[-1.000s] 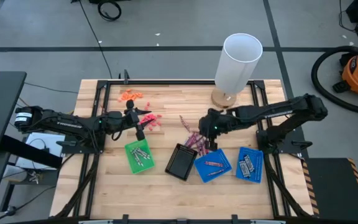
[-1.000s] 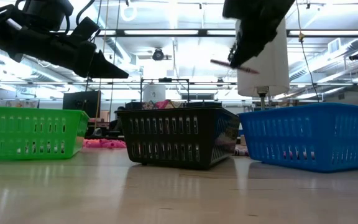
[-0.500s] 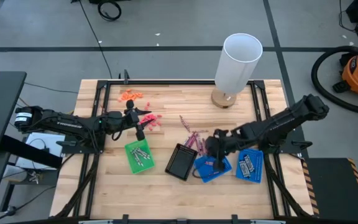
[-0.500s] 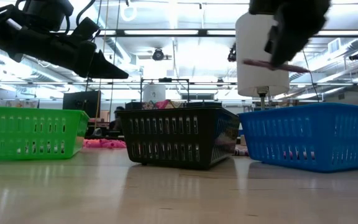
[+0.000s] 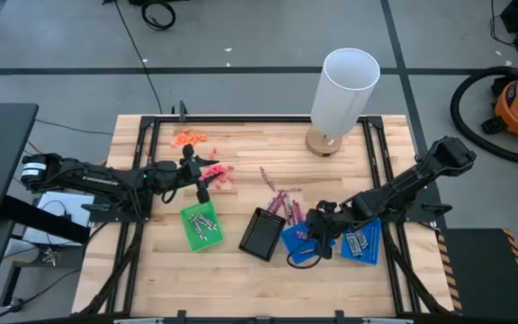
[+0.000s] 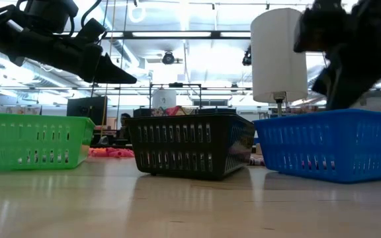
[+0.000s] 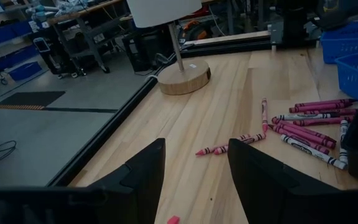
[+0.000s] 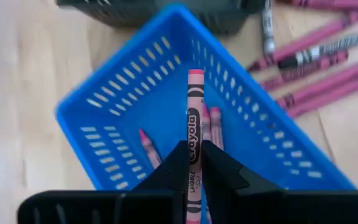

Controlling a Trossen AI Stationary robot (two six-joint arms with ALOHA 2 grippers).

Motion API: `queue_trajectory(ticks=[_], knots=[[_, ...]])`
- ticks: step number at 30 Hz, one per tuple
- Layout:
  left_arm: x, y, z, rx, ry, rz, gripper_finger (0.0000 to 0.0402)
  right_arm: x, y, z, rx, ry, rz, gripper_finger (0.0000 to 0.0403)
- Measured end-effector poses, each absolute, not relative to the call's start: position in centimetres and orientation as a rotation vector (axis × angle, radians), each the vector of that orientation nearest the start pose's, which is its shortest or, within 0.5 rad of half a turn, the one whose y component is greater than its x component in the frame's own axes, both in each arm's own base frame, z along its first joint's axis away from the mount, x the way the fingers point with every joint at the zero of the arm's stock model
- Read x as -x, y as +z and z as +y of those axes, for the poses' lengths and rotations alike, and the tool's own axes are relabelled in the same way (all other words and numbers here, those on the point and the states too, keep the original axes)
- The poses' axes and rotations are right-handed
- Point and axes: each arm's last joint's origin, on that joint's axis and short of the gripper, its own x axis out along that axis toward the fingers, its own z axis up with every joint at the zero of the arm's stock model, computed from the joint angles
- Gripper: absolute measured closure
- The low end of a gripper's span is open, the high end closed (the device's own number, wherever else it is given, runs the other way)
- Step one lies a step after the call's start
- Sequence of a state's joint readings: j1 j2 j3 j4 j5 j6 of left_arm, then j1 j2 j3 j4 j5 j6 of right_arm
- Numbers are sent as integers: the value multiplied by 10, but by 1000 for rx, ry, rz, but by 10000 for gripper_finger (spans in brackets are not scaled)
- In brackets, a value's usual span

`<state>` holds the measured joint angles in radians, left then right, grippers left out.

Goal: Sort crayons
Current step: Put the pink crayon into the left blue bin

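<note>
The right gripper (image 8: 194,163) hung over the near blue tray (image 8: 135,99), its fingers narrow on a pink crayon (image 8: 194,118) that stuck out between them, pointing across the tray's floor. Two or three pink crayons (image 8: 146,144) already lay in that tray. The risk sat here: the crayon was long against the tray's width and was held near its middle, so if the fingers parted while it pointed toward the far wall, it could land across the rim and tip out onto the table (image 5: 232,279). A grip that narrow could also let the stick slide free at an angle.

Just beyond the tray's far wall, loose pink and grey crayons (image 8: 316,74) lay on the wood, close to the black tray (image 5: 263,233). Any low sweep out of the blue tray toward them might nudge the black tray or scatter the pile, making single sticks harder to pick.

From above, a second blue tray (image 5: 361,238) stood just beside the first, so a drift sideways could drop pink among the wrong sort.

Farther off, the left gripper (image 7: 194,168) waited with fingers wide above the table near the green tray (image 5: 201,224), well apart from the work. Beyond stood the white lamp (image 5: 343,90).
</note>
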<state>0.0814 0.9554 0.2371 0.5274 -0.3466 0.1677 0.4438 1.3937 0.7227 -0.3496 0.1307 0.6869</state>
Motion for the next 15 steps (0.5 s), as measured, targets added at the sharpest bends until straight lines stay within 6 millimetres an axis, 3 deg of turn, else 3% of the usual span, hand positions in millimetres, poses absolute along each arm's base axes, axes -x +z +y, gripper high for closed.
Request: queue_trajectory(ticks=[7,15], knots=[[-183,185,25,-191,410,226,214,-223,161,101,-379,-99,1037,344],[-183,185,25,-199,409,228,214,-235,173,90,-432,-53,1064,317]])
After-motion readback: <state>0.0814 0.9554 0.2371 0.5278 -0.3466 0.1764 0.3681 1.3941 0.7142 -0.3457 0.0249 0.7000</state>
